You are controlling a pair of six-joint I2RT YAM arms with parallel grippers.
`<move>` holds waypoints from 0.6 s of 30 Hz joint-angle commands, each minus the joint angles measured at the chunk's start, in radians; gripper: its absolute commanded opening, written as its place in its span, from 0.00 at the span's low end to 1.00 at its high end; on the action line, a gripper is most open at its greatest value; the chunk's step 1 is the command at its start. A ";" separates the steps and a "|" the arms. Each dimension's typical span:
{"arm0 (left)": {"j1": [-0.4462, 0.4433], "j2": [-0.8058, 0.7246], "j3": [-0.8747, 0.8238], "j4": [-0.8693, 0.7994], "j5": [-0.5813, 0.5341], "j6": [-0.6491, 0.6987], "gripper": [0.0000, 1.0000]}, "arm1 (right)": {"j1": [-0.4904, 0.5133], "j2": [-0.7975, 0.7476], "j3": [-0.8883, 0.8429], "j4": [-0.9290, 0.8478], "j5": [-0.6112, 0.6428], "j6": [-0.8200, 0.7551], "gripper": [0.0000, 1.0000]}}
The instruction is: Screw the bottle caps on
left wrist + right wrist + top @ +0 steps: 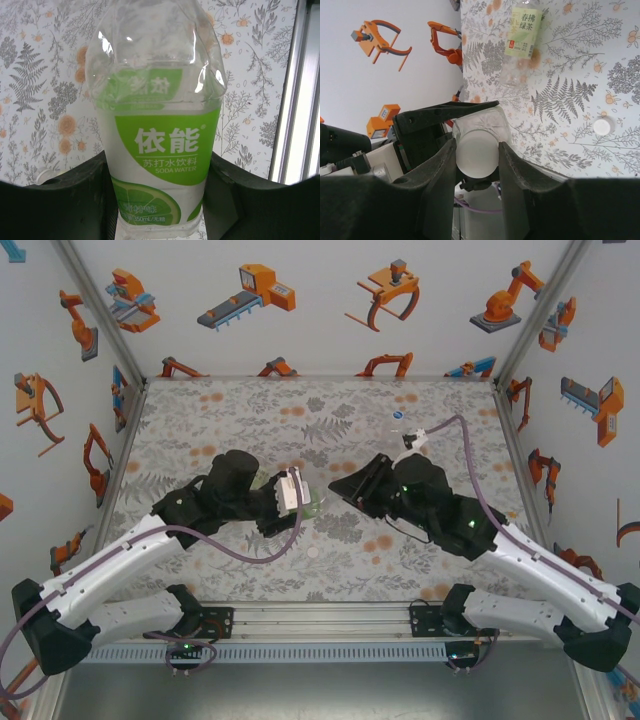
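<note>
Top view: L gripper (300, 502) and R gripper (338, 487) meet tip to tip mid-table (250, 410). Green-label bottle (314, 504) sits in L gripper, mostly hidden by the wrist. Loose cap (313, 552) lies on the table nearer the arm bases, well apart from both. Clear bottle (400, 427) lies at the far side by the R arm's cable; label not legible from here, not the pale-label one.

L wrist: L gripper (157, 165) fingers (75, 200) pressed on both sides of the green-label bottle (160, 140), low on its body (label reads "soda water").

R wrist: R gripper (477, 150) fingers (440, 185) clamped on a white cap (477, 155), which sits at the end of a clear bottle neck. Pale-label bottle (522, 30) lies on the table beyond. Loose cap (601, 126) flat on the table, off to the right.
</note>
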 commanded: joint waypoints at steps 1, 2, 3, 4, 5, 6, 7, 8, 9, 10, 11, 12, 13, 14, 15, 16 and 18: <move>-0.004 -0.018 0.031 0.027 0.060 0.006 0.00 | -0.004 -0.009 0.086 -0.095 0.036 -0.171 0.44; -0.004 -0.021 0.029 0.015 0.063 0.007 0.00 | -0.004 -0.014 0.106 -0.102 0.041 -0.239 0.49; -0.004 -0.022 0.027 0.004 0.067 0.007 0.00 | -0.004 -0.021 0.124 -0.113 0.047 -0.297 0.52; -0.004 -0.024 0.027 -0.003 0.070 0.009 0.00 | -0.004 -0.028 0.141 -0.124 0.058 -0.341 0.53; -0.004 -0.024 0.026 -0.013 0.074 0.010 0.00 | -0.004 -0.037 0.157 -0.137 0.078 -0.391 0.53; -0.004 -0.027 0.026 -0.020 0.081 0.011 0.00 | -0.004 -0.047 0.167 -0.138 0.087 -0.440 0.54; -0.005 -0.028 0.026 -0.029 0.088 0.010 0.00 | -0.004 -0.057 0.175 -0.134 0.088 -0.492 0.54; -0.004 -0.029 0.027 -0.040 0.100 0.012 0.00 | -0.004 -0.065 0.181 -0.124 0.078 -0.557 0.54; -0.004 -0.030 0.028 -0.051 0.120 0.018 0.00 | -0.004 -0.074 0.184 -0.111 0.056 -0.629 0.53; -0.004 -0.032 0.032 -0.063 0.141 0.025 0.00 | -0.004 -0.079 0.187 -0.095 0.024 -0.695 0.51; -0.004 -0.034 0.037 -0.079 0.169 0.033 0.00 | -0.004 -0.084 0.184 -0.075 -0.028 -0.770 0.50; -0.004 -0.034 0.043 -0.096 0.198 0.043 0.00 | -0.005 -0.089 0.180 -0.057 -0.075 -0.833 0.49; -0.005 -0.033 0.048 -0.111 0.221 0.050 0.00 | -0.004 -0.092 0.176 -0.046 -0.117 -0.882 0.48; -0.004 -0.032 0.056 -0.129 0.250 0.057 0.00 | -0.004 -0.092 0.174 -0.041 -0.162 -0.937 0.48; -0.004 -0.027 0.064 -0.150 0.274 0.066 0.00 | -0.004 -0.090 0.174 -0.042 -0.206 -0.980 0.48; -0.004 -0.021 0.074 -0.172 0.302 0.070 0.00 | -0.004 -0.089 0.172 -0.043 -0.258 -1.053 0.48; -0.004 -0.015 0.088 -0.200 0.350 0.074 0.00 | -0.004 -0.086 0.165 -0.054 -0.369 -1.179 0.49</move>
